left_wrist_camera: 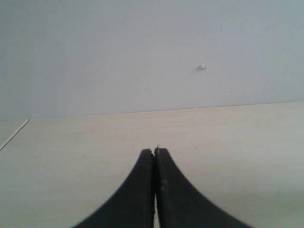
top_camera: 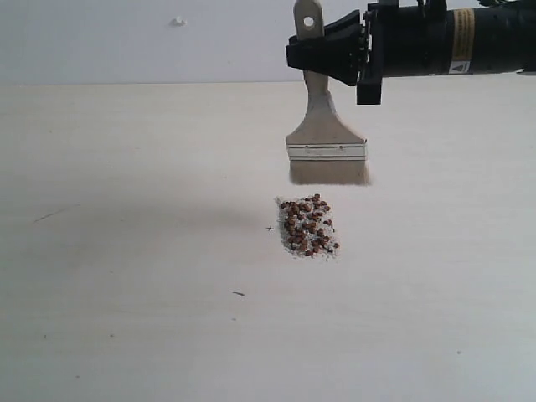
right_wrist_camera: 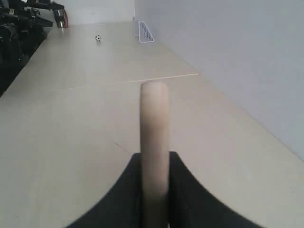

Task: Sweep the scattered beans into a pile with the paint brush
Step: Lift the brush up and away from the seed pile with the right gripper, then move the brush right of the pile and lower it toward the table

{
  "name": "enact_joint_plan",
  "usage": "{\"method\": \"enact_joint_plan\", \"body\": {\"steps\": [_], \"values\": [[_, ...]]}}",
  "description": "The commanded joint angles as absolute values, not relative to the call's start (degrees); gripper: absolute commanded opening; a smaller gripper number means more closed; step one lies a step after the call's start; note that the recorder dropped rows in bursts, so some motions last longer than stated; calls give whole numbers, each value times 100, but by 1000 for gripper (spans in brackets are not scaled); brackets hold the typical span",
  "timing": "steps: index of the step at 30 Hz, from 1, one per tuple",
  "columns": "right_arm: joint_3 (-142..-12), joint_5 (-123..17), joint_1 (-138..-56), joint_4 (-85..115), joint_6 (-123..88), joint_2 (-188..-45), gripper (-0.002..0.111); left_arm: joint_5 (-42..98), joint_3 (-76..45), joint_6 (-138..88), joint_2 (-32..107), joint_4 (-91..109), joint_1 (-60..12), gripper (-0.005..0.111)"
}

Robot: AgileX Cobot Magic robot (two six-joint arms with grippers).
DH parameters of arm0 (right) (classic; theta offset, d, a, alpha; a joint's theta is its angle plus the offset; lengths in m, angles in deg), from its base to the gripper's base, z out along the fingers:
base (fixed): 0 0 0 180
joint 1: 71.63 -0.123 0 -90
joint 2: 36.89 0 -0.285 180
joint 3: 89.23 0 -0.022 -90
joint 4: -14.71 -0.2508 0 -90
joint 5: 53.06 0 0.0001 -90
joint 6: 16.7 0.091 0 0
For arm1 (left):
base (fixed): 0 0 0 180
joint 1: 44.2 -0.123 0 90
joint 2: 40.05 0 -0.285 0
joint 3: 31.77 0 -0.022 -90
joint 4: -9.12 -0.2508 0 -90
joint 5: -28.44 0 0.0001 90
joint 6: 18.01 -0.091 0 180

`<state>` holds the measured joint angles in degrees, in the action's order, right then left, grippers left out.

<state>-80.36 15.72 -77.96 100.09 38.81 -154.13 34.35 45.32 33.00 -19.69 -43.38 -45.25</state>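
The reddish-brown beans, mixed with whitish grains, lie gathered in one pile (top_camera: 308,226) on the pale table. The paint brush (top_camera: 327,142) hangs upright just behind the pile, bristles down and slightly above the table, its handle end with the hole sticking up past the fingers. My right gripper (top_camera: 322,52) is shut on the wooden handle (right_wrist_camera: 154,133), coming in from the right. In the left wrist view my left gripper (left_wrist_camera: 155,151) is shut with nothing between its fingers, well above the bare table; the exterior view does not show it.
The pale wooden table (top_camera: 126,251) carries a few small dark specks and scratches (top_camera: 239,294). A grey wall (top_camera: 126,42) rises behind it. In the right wrist view, a small ball (right_wrist_camera: 98,38) and a toy goal (right_wrist_camera: 146,32) sit far along the table.
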Motion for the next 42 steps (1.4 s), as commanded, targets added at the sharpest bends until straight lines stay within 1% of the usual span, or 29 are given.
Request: {"method": "enact_joint_plan", "body": {"steps": [1, 7, 12, 16, 19, 21, 24, 28, 35, 37, 42], "values": [[-8825, 1690, -7762, 10065, 4198, -15931, 0, 3435, 4545, 3295, -1992, -4321, -4536, 0], [-9693, 1690, -7762, 10026, 4566, -16616, 0, 3435, 4545, 3295, -1992, -4321, -4536, 0], [-10043, 1690, -7680, 9816, 5321, -16734, 0, 3435, 4545, 3295, -1992, -4321, -4536, 0], [-10043, 1565, -7407, 10179, 6669, -16401, 0, 3435, 4545, 3295, -1992, -4321, -4536, 0], [-10043, 1044, -7182, 11005, 7992, -16110, 0, 3435, 4545, 3295, -1992, -4321, -4536, 0], [-10043, 1092, -7071, 11466, 8837, -15938, 0, 3435, 4545, 3295, -1992, -4321, -4536, 0], [-9881, 1551, -6966, 11466, 9339, -15787, 0, 3435, 4545, 3295, -1992, -4321, -4536, 0], [-9498, 1506, -6923, 11466, 9720, -15567, 0, 3435, 4545, 3295, -1992, -4321, -4536, 0], [-8199, 157, -6915, 11466, 9564, -15041, 0, 3435, 4545, 3295, -1992, -4321, -4536, 0], [-7913, -10, -6883, 11466, 9551, -14842, 0, 3435, 4545, 3295, -1992, -4321, -4536, 0], [-7764, 521, -6815, 11466, 9733, -14489, 0, 3435, 4545, 3295, -1992, -4321, -4536, 0]]}}
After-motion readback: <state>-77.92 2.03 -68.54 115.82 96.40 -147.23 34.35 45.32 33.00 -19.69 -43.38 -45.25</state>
